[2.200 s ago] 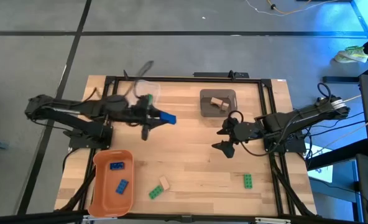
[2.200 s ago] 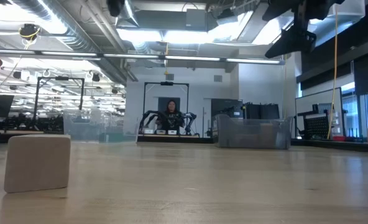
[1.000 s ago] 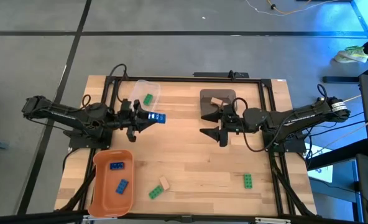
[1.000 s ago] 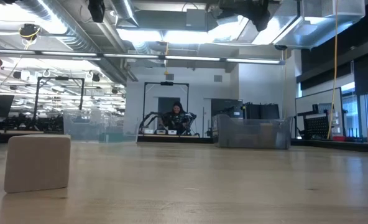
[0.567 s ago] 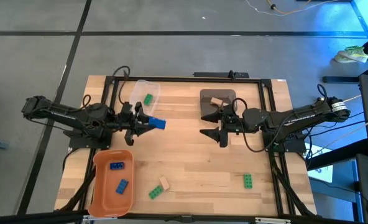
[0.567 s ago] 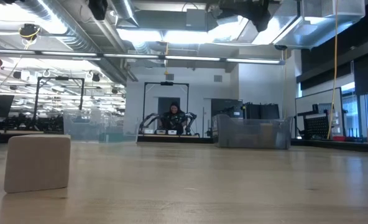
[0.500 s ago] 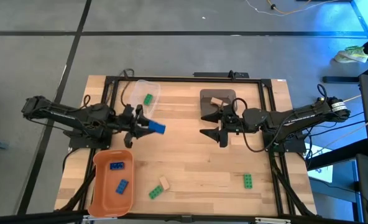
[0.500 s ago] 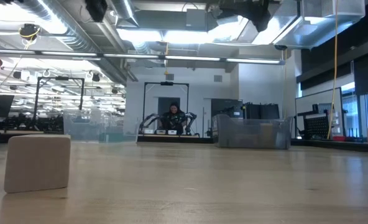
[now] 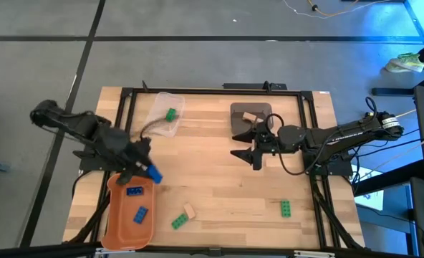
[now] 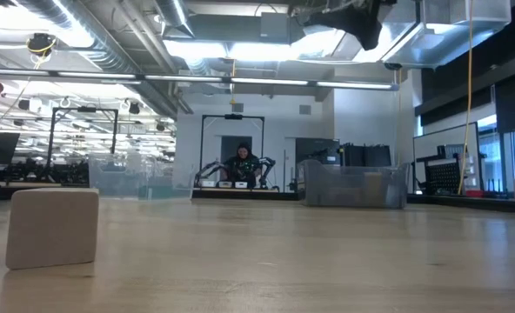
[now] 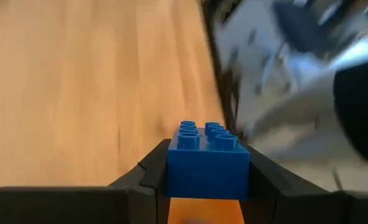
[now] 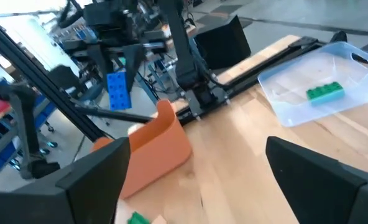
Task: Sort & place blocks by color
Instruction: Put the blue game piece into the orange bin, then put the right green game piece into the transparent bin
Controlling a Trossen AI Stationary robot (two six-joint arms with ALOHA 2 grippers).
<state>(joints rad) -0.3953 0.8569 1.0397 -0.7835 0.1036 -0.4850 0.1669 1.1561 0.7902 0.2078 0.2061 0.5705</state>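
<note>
The left gripper [image 9: 149, 170] is clamping a blue brick [image 9: 153, 173] at the lower left of the high view, hovering at the upper right corner of the orange bin [image 9: 114, 215] — the bin's opening is lying just below and to the left of the brick, so the drop looks to need only a small shift that way. Two blue bricks [image 9: 134, 190] are sitting inside already. In the left wrist view the brick [image 11: 207, 158] is lying lengthwise between the fingers [image 11: 140, 174], studs up, orange showing beneath. The right gripper [image 9: 251, 147] is waiting with jaws spread wide at centre right — near the grey bin [image 9: 251, 118].
</note>
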